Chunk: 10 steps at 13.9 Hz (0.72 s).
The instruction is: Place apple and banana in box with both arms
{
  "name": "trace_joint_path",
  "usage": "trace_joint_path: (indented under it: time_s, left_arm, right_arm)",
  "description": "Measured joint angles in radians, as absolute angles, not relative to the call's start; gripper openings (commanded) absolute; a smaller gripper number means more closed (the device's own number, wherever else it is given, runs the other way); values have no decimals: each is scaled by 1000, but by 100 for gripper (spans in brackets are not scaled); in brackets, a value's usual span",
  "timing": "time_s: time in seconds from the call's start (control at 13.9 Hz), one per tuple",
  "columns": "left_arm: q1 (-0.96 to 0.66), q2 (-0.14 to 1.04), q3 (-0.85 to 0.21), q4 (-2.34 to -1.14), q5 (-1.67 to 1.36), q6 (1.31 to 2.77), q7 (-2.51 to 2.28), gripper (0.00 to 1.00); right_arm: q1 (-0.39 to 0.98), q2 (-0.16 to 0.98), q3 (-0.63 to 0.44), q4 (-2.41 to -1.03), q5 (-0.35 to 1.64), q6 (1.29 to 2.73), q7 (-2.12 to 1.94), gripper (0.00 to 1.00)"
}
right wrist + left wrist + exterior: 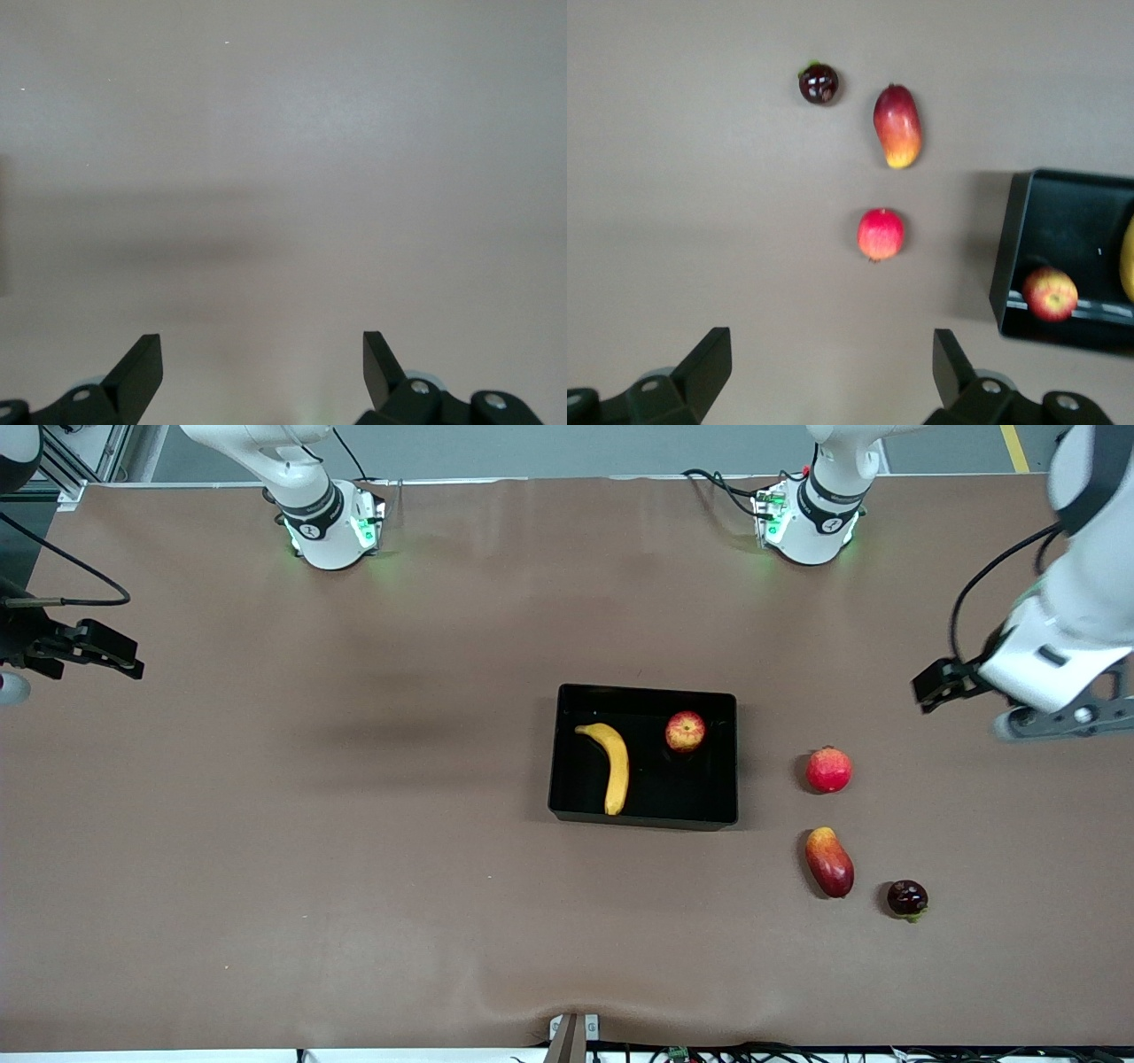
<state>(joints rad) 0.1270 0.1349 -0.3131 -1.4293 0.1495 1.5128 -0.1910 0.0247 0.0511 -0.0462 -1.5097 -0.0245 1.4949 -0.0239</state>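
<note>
The black box point(644, 694) sits on the brown table near the middle. The banana point(611, 765) lies in it toward the right arm's end, and the apple point(685, 731) rests in it toward the left arm's end, close to the wall nearer the robots. The left wrist view shows the box wall point(1014, 230), the apple point(1051, 294) and a sliver of the banana point(1128, 257). My left gripper point(932, 689) point(833, 341) is open and empty, over bare table at the left arm's end. My right gripper point(124, 657) point(262, 345) is open and empty, over bare table at the right arm's end.
Three fruits lie on the table between the box and the left arm's end: an evenly red round fruit point(828, 770) point(881, 234), a red-orange mango point(829, 861) point(897, 125) nearer the front camera, and a dark purple fruit point(907, 898) point(819, 84) beside the mango.
</note>
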Motion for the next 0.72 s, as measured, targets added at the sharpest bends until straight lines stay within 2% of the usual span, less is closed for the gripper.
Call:
trace_joint_path:
  time_s: [0.14,0.29,0.72]
  left_arm:
    - [44,82,-186,-1469,101,1502,-152,100]
    - [-27,23,-101,-1525,85,1500,-147,100]
    - [-50,-108,-79,-1646,78,1500,-147,100]
  right_arm:
    - [26,59,-45,-1510,-20,1495,-24,100]
    - [27,67,-44,-1510,-10,1495,-24,100]
    - [26,68,-44,-1510,21,1493,-24,100]
